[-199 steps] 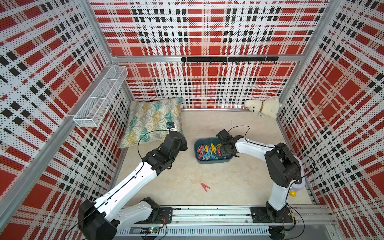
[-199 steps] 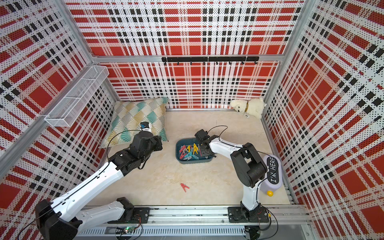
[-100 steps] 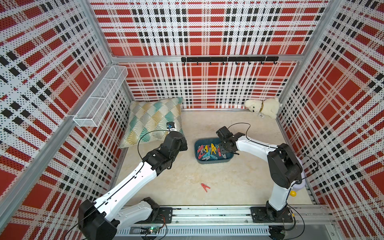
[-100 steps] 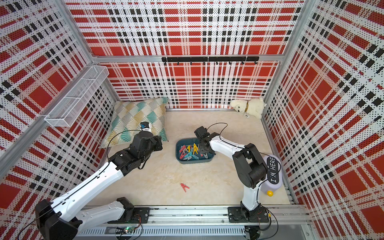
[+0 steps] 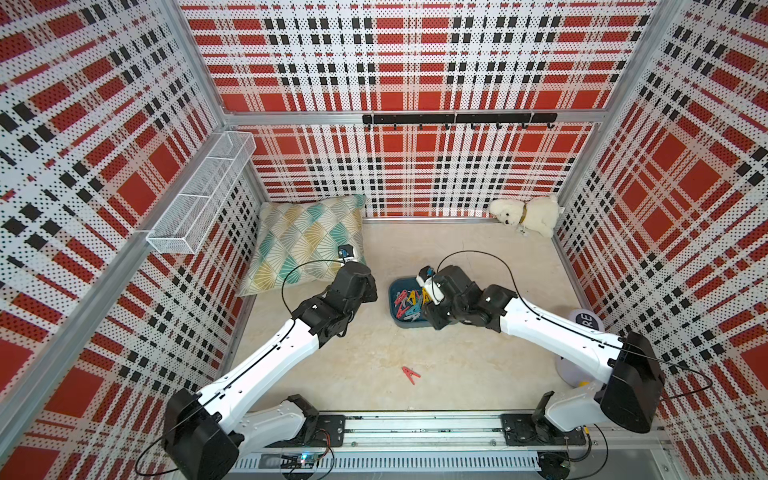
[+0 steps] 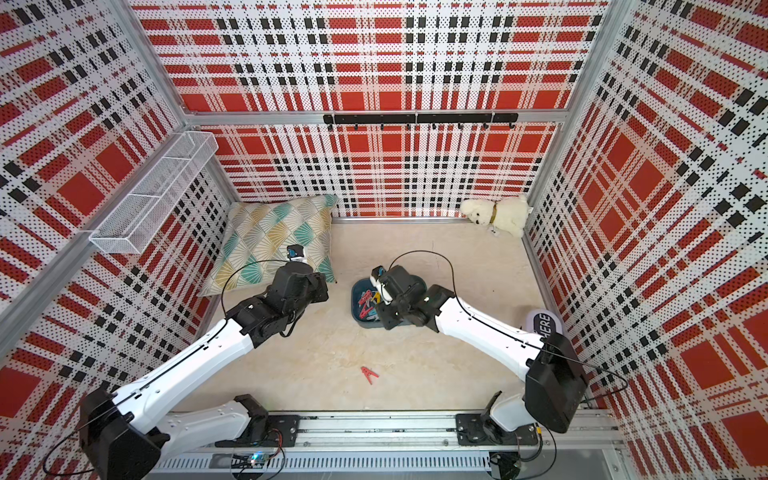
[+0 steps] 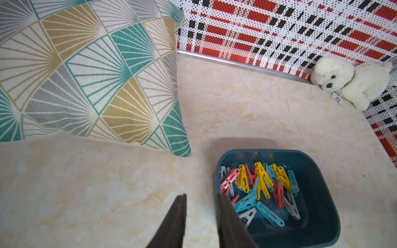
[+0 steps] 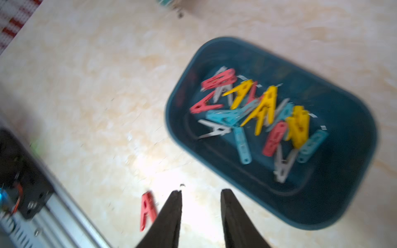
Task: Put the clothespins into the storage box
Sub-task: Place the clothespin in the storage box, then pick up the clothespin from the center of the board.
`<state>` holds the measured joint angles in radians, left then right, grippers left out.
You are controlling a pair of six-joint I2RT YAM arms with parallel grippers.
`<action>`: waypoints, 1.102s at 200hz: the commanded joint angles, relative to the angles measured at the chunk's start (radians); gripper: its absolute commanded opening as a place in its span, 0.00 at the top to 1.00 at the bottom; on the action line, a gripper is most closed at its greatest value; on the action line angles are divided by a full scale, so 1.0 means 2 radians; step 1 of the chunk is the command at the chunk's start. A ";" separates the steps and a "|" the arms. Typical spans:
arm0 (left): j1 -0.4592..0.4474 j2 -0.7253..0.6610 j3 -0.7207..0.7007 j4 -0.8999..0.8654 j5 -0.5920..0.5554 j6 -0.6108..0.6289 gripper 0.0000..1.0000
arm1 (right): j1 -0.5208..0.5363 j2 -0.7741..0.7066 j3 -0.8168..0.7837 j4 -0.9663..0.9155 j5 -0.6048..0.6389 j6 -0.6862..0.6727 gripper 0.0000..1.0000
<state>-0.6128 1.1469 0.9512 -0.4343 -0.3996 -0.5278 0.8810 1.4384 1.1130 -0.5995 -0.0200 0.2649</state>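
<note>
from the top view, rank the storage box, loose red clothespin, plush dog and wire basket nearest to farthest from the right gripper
From the right gripper, in a top view:
1. storage box, right beside the gripper
2. red clothespin, alone on the floor toward the front rail
3. plush dog, in the back corner on the robot's right
4. wire basket, mounted on the wall to the robot's left

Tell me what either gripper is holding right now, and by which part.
Nothing. The left gripper and the right gripper both stand open with an empty gap; one red clothespin lies loose on the table.
</note>
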 commanded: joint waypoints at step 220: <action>0.112 -0.019 -0.020 0.021 0.081 -0.035 0.70 | 0.166 0.099 -0.107 0.072 0.048 0.018 0.70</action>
<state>-0.3866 1.1042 0.8886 -0.3901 -0.2348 -0.6022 1.2079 1.6035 0.8879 -0.4747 0.0544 0.3035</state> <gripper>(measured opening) 0.301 0.313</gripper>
